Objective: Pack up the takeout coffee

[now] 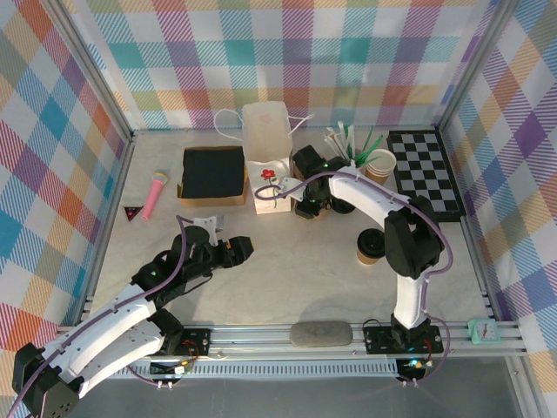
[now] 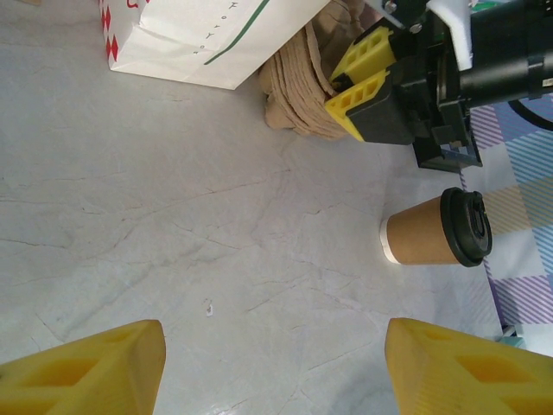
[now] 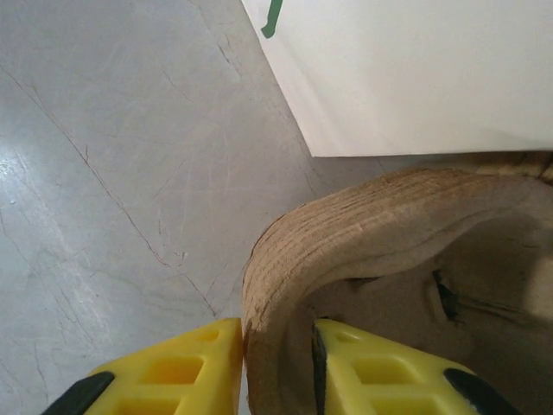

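The takeout coffee (image 1: 372, 246), a brown kraft cup with a black lid, stands upright on the table right of centre; in the left wrist view the coffee (image 2: 436, 229) has nothing touching it. My right gripper (image 1: 307, 204) is closing on the rim of a stack of brown pulp cup carriers (image 3: 363, 233) next to a white paper bag (image 3: 415, 69). From the left wrist the right gripper (image 2: 333, 89) shows at the carriers (image 2: 298, 86), its fingers still apart. My left gripper (image 2: 275, 333) is open over bare table, its fingers (image 2: 95, 363) wide apart, well left of the coffee.
A white bag (image 1: 270, 187) and a taller translucent bag (image 1: 265, 131) stand at the back centre. A black box (image 1: 213, 174) and a pink microphone (image 1: 155, 193) lie back left. A cup of straws (image 1: 380, 165) and a chessboard (image 1: 426, 170) are back right. A grey stone (image 1: 320, 333) lies on the front rail.
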### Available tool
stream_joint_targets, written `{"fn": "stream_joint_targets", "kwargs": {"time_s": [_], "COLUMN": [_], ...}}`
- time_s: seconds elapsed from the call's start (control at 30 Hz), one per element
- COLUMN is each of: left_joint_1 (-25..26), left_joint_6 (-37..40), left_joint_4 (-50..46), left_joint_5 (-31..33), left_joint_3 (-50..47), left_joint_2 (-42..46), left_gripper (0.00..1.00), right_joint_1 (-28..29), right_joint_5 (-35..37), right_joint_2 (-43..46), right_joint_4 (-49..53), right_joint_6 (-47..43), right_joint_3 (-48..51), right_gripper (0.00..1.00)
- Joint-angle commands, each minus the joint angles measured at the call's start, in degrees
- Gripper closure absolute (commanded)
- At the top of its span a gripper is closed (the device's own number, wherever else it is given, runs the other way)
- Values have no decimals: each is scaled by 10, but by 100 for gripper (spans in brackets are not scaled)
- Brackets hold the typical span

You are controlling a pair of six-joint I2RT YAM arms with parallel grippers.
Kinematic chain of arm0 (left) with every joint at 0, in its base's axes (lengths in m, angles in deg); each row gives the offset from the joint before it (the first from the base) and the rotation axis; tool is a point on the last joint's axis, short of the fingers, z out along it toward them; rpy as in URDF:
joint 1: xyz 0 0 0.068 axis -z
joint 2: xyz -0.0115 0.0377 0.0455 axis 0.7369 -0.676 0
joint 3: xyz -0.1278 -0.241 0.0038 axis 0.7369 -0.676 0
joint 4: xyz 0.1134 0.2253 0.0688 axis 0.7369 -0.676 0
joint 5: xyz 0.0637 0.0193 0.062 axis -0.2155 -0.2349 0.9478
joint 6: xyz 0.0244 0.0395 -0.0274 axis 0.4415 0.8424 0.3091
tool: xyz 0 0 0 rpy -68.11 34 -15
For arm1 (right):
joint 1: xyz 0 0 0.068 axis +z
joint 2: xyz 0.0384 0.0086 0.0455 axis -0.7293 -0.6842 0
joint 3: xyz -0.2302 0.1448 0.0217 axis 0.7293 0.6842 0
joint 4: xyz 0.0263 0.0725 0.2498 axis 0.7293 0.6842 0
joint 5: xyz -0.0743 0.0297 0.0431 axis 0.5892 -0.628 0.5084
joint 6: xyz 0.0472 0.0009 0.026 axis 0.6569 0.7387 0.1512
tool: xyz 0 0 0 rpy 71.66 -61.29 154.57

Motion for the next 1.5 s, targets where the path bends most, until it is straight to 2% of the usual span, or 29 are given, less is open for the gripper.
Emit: {"fn": "stream_joint_targets", "kwargs": {"time_s": [0.0,0.1,0.2,0.4,0.6,1.2,1.47], "left_joint_1": [-6,-6,-7,-8,-9,-11,-11], "left_joint_6": [8,10,10,11,11,12,12], "left_joint_4": [-13,-15,-15,-13,-13,-15,-15], "left_joint_5": [8,11,10,10,9,12,13], "left_joint_3": [8,8,8,6,7,5,5], "left_joint_2": [4,5,4,3,3,4,5], "left_gripper": [32,32,32,32,32,33,33], "right_joint_1": [3,3,3,4,4,3,4], "right_joint_5": [-13,-13,-19,-18,-20,-23,-17], "right_joint_2": [-12,-10,-9,-7,-5,-4,6], "right_joint_4": [10,7,10,25,29,34,35], "right_joint_6": [2,4,7,12,13,14,25], "right_joint_3": [-19,-20,-22,-33,-40,-42,-44], "right_gripper": [79,85,86,76,75,88,90]}}
